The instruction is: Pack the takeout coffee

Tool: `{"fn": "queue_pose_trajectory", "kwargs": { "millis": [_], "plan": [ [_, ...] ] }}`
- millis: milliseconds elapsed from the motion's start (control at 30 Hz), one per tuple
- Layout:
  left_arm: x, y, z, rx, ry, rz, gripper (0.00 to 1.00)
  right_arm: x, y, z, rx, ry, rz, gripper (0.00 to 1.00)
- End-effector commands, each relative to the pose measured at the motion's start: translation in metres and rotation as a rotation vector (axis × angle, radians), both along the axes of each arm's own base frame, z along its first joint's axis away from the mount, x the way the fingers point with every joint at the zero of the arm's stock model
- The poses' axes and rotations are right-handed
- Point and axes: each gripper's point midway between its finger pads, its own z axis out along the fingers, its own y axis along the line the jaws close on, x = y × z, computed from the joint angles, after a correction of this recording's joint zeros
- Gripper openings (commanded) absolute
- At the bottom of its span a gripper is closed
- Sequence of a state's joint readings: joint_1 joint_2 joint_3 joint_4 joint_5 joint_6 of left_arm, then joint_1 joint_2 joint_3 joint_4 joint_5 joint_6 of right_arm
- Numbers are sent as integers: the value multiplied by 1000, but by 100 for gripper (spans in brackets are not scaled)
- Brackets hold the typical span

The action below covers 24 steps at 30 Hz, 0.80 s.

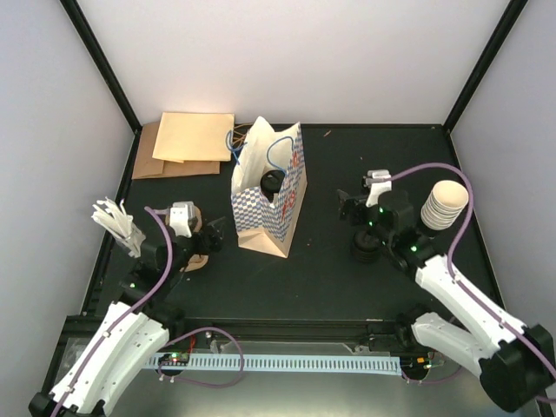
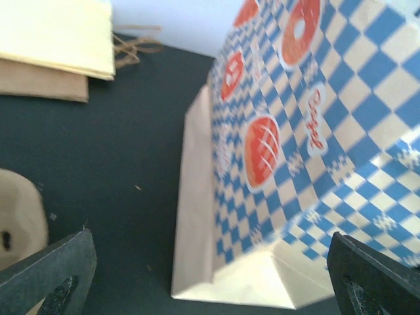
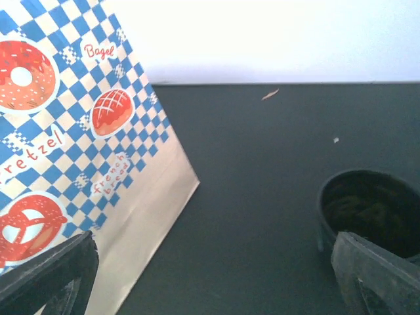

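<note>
At the bottom of the top picture, the two arms reach out over the black table (image 1: 330, 282). The left gripper (image 1: 211, 233) is in the lower left. Its fingers are wide apart and hold nothing. On the right is a pile of black lids (image 1: 365, 249), and the right gripper (image 1: 350, 208) is just above it in the picture. Its fingers are wide apart too, and they are empty. Further right is a tall pile of cups (image 1: 444, 204).

In the middle stands the blue and white bag (image 1: 271, 217) with its top open. Inside its mouth I see a round black lid. I think that is the coffee cup (image 1: 272, 182), lid on, sitting in the bag. So the main job looks done. The bag's top is not folded shut, if that is needed. Flat paper bags (image 1: 193, 136) lie in the upper left, at the back.
</note>
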State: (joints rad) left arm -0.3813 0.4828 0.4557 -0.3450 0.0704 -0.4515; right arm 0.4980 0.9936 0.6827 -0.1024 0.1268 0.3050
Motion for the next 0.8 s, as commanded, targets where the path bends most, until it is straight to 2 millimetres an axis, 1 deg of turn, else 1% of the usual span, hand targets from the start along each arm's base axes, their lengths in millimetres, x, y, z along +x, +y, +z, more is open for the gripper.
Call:
{"fn": "queue_pose_trajectory", "kwargs": {
  "millis": [0, 67, 100, 200, 267, 300, 400, 500, 600, 667, 767],
  "plan": [
    [15, 29, 43, 98, -197, 152, 99, -9, -25, 16, -95, -182, -50, 100],
    [18, 35, 45, 140, -249, 179, 99, -17, -34, 13, -114, -235, -64, 100],
    [21, 38, 47, 154, -280, 196, 99, -22, -38, 6, -129, -256, -66, 99],
    [28, 48, 52, 200, -379, 259, 99, -30, -45, 13, -123, -357, -75, 94],
    [33, 61, 50, 237, -387, 341, 99, -31, -52, 20, -144, -390, -98, 94],
    [35, 68, 52, 261, -393, 378, 99, -29, -57, 21, -161, -399, -118, 94],
    [43, 77, 44, 329, -376, 424, 99, -21, -69, 18, -174, -413, -137, 93],
    [48, 84, 30, 318, -347, 479, 99, -9, -79, 5, -134, -388, -144, 93],
    [52, 80, 18, 324, -375, 469, 99, 1, -88, -6, -179, -363, -161, 92],
    [55, 84, 14, 372, -409, 490, 99, 5, -91, -12, -194, -360, -158, 92],
    [60, 95, 9, 474, -386, 546, 99, 11, -99, -24, -180, -362, -169, 91]
  ]
}}
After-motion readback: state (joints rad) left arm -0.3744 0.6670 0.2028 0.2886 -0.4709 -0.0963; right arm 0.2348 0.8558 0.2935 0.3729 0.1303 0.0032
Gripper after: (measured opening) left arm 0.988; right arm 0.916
